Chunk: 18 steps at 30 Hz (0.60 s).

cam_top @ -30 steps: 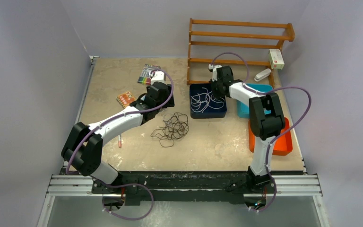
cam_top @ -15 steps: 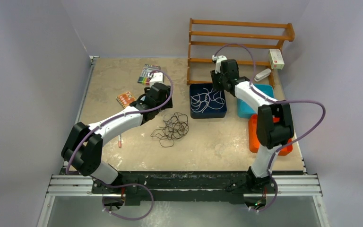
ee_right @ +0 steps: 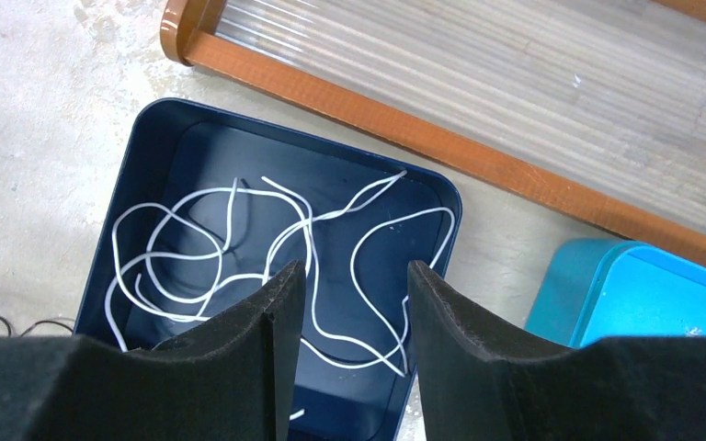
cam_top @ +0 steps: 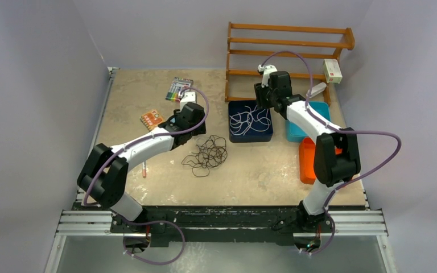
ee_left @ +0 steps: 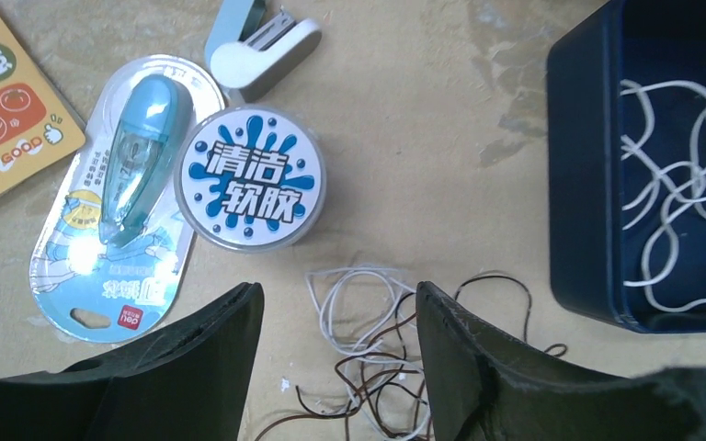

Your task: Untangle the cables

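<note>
Both jaws apart, empty, white cables (cam_top: 248, 121) in navy bin (cam_top: 250, 139)

- Worktop (cam_top: 250, 170): beige, scuffed.
- Tangled dark and white cables (ee_left: 368, 367) lie beneath the left tool (ee_left: 335, 308).
- Round tub (ee_left: 249, 178), blister pack (ee_left: 119, 202) and stapler (ee_left: 262, 46) lie beyond that tool.
- Navy tray (ee_right: 142, 184) sits under the right tool (ee_right: 354, 276), with the teal tray (ee_right: 643, 294) to its right and the wooden rack (ee_right: 404, 136) beyond.

We find bare table (cam_top: 244, 176) on the near side of the cable tangle (cam_top: 206, 153). A blue bin (cam_top: 250, 139) blocks its far right, and a round tub (ee_left: 249, 179) its far left.
</note>
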Motion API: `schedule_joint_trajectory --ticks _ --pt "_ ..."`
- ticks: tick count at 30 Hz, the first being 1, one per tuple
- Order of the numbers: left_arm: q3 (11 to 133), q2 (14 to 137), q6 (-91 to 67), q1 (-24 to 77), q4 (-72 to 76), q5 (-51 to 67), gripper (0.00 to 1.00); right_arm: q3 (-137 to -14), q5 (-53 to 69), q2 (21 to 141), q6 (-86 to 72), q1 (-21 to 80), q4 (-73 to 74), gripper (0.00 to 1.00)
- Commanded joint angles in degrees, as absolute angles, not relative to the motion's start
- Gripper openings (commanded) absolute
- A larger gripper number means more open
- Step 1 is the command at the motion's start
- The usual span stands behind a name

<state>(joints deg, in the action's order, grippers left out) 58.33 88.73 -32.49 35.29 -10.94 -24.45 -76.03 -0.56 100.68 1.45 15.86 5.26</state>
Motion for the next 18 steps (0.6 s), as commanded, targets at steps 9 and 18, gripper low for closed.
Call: schedule_joint_trajectory --ticks 9,18 --pt "57.31 95.15 -36.11 33.32 -7.74 -21.59 0.57 -75.08 1.36 97.67 0.88 16.00 2.06 0.47" --pt "57.51 99.47 -35.27 30.43 -4.77 -22.05 0.56 -74.01 2.57 97.14 0.42 16.00 1.58 0.47"
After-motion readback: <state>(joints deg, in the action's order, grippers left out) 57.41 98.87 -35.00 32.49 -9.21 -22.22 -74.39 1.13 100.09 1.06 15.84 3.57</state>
